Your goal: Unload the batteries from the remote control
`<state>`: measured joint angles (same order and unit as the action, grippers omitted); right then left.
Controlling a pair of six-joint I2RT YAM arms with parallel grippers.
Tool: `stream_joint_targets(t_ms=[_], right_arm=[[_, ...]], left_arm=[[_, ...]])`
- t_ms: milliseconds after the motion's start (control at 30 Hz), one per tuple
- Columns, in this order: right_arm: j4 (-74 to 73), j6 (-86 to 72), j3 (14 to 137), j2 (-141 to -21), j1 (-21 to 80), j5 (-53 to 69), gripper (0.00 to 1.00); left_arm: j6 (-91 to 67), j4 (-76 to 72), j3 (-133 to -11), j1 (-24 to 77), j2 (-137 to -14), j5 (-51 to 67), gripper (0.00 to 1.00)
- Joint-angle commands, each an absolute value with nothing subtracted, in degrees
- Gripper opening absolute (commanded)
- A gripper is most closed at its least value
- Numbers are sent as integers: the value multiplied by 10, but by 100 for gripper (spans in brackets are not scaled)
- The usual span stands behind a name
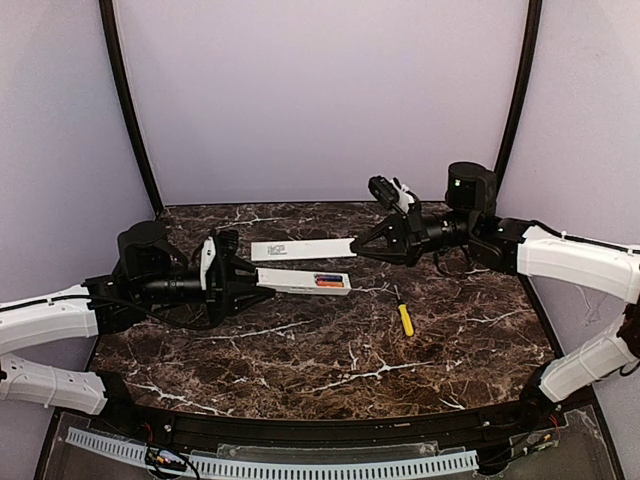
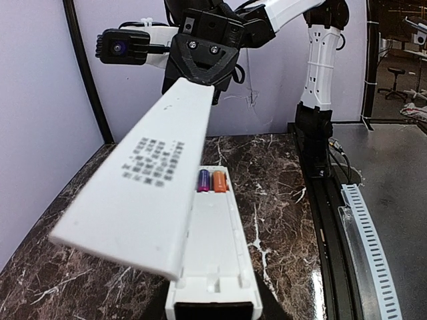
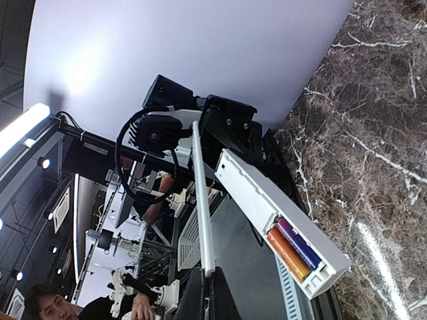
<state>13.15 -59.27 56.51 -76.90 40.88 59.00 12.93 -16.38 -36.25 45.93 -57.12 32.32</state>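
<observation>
The left gripper (image 1: 262, 280) is clamping the remote control (image 1: 300, 280) by one end, its fingers narrowed onto the body. It is holding the remote over the marble table (image 1: 300, 370), long axis running crosswise and free end pointing toward the right arm. The recess is facing up. The batteries (image 1: 328, 281), one orange and one purple, are lying side by side near that free end. Just behind the remote and nearly parallel, the right gripper (image 1: 354, 245) is pinching the pale cover strip (image 1: 300, 248). A yellow-handled screwdriver (image 1: 405, 319) is lying beyond the free end.
</observation>
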Motion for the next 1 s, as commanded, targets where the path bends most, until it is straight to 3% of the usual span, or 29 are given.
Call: stream_joint_targets(t_ms=[0, 567, 967], right_arm=[[99, -529, 598, -754, 402, 543, 0], [-185, -298, 634, -667, 390, 101, 0], [-297, -170, 636, -664, 390, -173, 0]], left_arm=[[138, -168, -371, 462, -550, 326, 0], [123, -124, -398, 462, -536, 299, 0], [29, 32, -466, 462, -537, 180, 0]])
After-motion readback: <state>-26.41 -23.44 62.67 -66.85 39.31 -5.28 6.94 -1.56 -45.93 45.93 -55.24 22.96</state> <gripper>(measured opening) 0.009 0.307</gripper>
